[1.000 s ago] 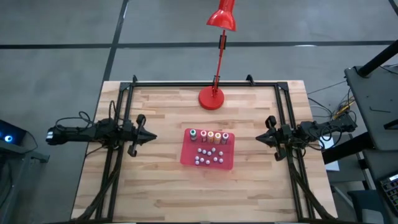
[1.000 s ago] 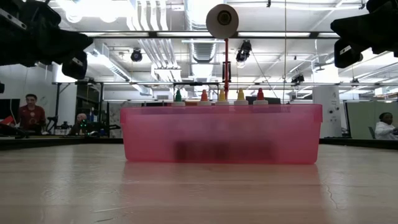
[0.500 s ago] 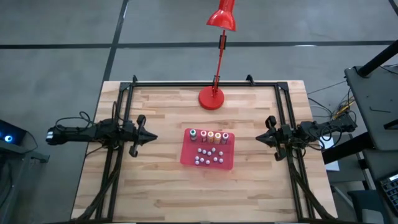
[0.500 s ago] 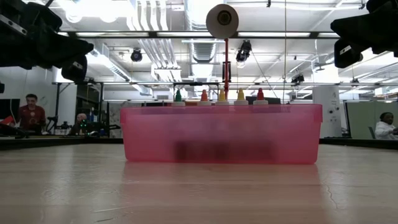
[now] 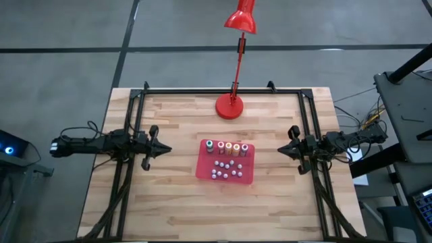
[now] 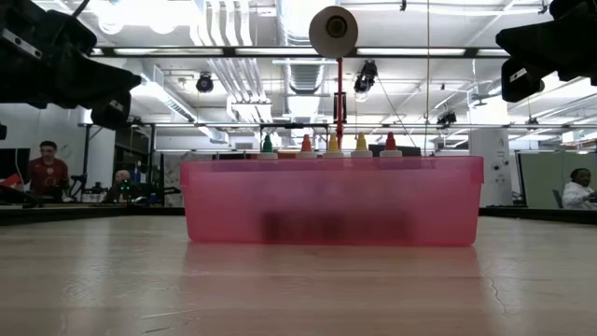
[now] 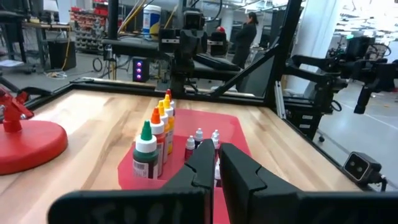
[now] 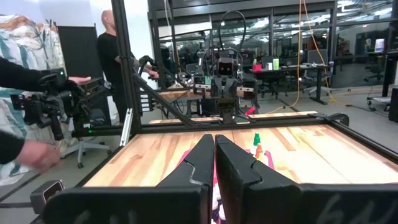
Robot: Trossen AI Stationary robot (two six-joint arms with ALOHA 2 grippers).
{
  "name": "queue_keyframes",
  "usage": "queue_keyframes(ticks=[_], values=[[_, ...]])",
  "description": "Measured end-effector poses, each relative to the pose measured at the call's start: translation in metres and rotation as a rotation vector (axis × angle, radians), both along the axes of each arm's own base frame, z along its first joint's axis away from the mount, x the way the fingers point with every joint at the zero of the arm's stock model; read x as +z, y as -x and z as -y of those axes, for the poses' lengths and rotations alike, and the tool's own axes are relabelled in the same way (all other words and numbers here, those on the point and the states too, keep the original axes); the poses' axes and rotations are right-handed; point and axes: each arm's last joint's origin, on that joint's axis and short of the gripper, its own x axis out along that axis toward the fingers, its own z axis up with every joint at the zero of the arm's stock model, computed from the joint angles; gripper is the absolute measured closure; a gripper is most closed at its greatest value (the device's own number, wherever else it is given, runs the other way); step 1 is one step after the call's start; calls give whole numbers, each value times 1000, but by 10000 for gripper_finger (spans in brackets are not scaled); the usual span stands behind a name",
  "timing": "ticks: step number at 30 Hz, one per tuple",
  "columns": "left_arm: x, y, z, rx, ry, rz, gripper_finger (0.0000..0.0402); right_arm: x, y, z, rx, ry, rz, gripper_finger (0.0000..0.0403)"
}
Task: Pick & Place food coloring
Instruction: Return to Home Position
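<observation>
— Five larger bottles [image 5: 228, 147], is that the count?

— Five, capped green, orange, yellow, orange-yellow and red. They stand upright in one row inside the bin [image 5: 200, 172], along its side nearest the lamp [image 5: 229, 106]. From table height only the caps show above the rim.

— Anything else in the bin?

— Several small white-capped food coloring bottles, loosely grouped in the half away from the lamp, apart from the row.

— Where does the bin sit?

— About mid-table [image 5: 169, 202], flat on the wooden boards, between the two arms and in front of the lamp's round red base. The lamp's stem leans away past the table's far edge.

— And the arms?

— Both are off the bin. Left gripper [image 5: 166, 149] hangs above the boards to the bin's left, pointing at it, fingers pressed together with only a slit between them and nothing held. Right gripper [image 5: 281, 151] mirrors it on the other side, its fingers closed against each other, also empty. Neither touches the bin or a bottle.

— Background?

— A workshop with benches, cables and ceiling lights. Several people show beyond the table. One stands behind the left arm's post, and at the edge of the right wrist view a hand [image 8: 37, 155] appears near a handheld rig.
</observation>
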Motion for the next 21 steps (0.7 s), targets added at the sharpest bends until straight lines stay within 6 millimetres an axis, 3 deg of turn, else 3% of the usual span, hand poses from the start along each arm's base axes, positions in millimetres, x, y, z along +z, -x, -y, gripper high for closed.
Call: queue_keyframes(ticks=[21], values=[[0,0,0,-4,66,-3,402,0,0,0,0,0,0,394]])
